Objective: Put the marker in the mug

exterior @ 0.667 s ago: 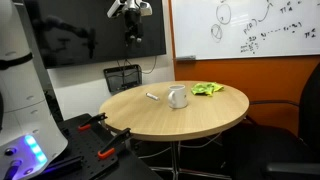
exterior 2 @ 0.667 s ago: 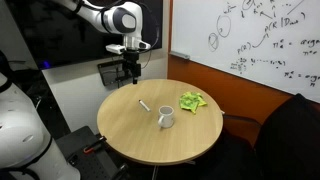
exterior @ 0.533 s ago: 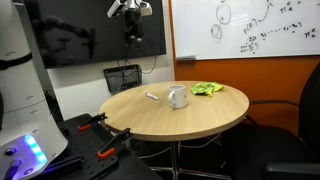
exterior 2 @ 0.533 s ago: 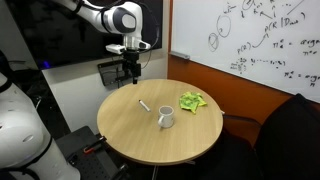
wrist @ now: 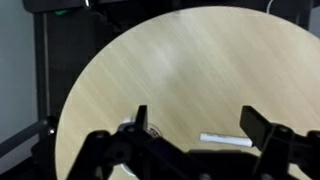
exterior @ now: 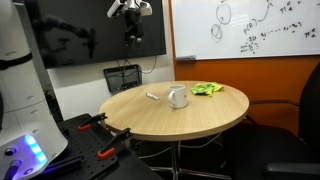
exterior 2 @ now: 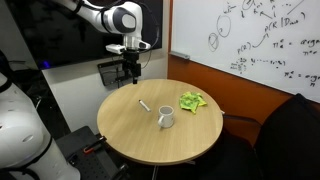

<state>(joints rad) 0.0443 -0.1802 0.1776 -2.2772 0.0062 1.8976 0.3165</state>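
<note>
Gripper (wrist: 195,128) hangs above the bench (exterior 2: 150,140) — jaws spread wide, empty; marker (wrist: 225,140) lies near the mug (exterior 2: 165,119).

Arm (exterior 2: 122,18) high (fingers (wrist: 141,120) wide apart)

Even, diffuse room light is shown in both exterior views, with a faint sheen on the table (exterior: 175,115) and a blue glow (exterior: 30,152) in a lower corner; the wrist view is blurred, the dark gripper (wrist: 195,122) being out of focus.
</note>
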